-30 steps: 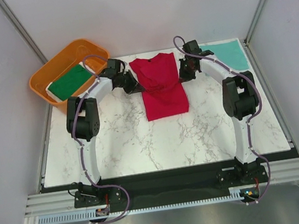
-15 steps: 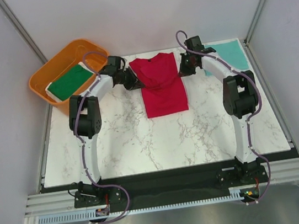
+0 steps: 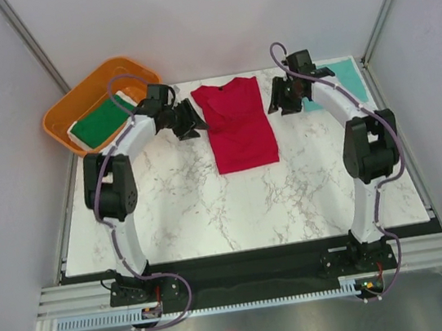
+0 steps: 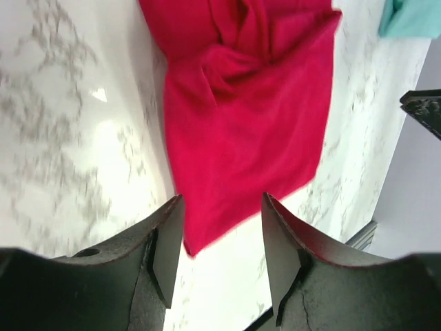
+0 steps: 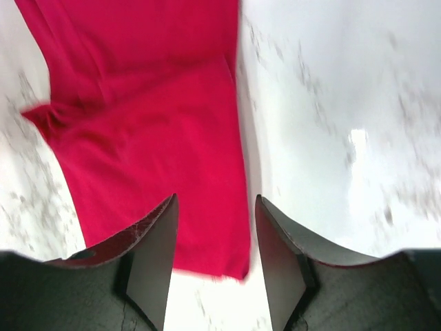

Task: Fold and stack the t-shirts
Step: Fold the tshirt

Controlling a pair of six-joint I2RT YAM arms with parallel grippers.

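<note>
Red t-shirt point(image 3: 239, 126): lies flat on the marble table point(image 3: 210, 208), both sleeves turned in, so it forms a narrow strip.
Long axis: runs from the far side toward the arms' bases; collar at the far end, hem at the near end.
Left gripper point(image 3: 191, 123): just beside the red t-shirt's left edge, at sleeve level; jaws apart, nothing between them.
Right gripper point(image 3: 275, 102): just beside its right edge, at about the same level; jaws apart and empty too.
Teal t-shirt point(image 3: 346, 79): well to the right of the red one, flat behind the right arm.
Green t-shirt point(image 3: 98, 123): well to its left, inside the orange tub point(image 3: 86, 87).
Step in hand: the lengthwise fold looks done; the crosswise fold is not.
Next move: probably both grippers drop to the hem corners, pinch the doubled cloth, and carry the hem up to the collar evenly, so that the tucked sleeves stay put.
</note>
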